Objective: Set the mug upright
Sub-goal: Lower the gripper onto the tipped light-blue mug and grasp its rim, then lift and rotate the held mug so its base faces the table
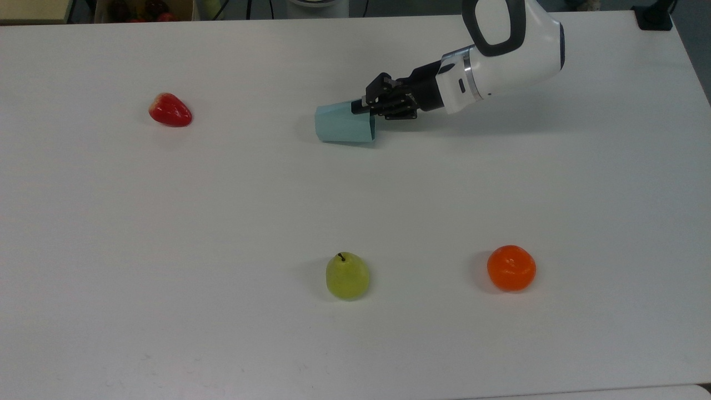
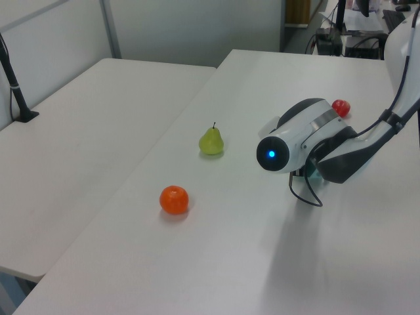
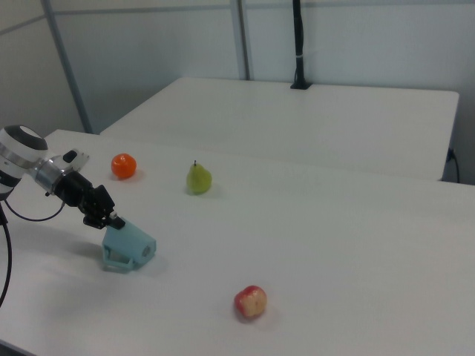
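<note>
The pale blue-green faceted mug [image 1: 343, 124] lies sideways on the white counter [image 1: 222, 211]. The black end effector [image 1: 364, 108] is clamped on its rim wall, probably a grip for tipping it upright

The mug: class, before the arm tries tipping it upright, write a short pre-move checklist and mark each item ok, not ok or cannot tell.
1. Mug upright: not ok, it lies on its side.
2. Claw at the mug's rim: ok.
3. Claw shut on the rim wall: ok, apparently.
4. Grip firm enough to lift: cannot tell.
5. Strawberry, pear, orange well apart from the mug: ok.
6. Bare table beside the mug for standing it: ok.
</note>
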You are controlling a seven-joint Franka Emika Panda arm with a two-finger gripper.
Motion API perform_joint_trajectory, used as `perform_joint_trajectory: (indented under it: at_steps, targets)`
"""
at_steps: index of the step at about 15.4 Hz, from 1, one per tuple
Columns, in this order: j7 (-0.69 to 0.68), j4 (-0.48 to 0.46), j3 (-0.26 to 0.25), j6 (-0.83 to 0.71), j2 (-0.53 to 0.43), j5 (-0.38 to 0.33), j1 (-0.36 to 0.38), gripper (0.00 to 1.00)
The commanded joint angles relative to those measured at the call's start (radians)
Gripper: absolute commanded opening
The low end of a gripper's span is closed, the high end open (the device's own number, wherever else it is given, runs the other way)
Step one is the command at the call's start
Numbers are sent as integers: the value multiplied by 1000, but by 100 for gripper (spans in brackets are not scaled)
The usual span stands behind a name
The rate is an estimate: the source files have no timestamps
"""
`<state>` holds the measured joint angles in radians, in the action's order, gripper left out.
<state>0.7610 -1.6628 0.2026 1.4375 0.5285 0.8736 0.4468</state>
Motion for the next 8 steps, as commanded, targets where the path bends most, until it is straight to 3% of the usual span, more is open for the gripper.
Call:
perform_joint_trajectory:
  at_steps: [1,3,8]
  targets:
    - [-9,2,-5,15,-1,5,3,7]
    - [-11,2,-5,15,-2,4,-3,0]
    - [-69,5,-5,6,-54,-5,-20,0]
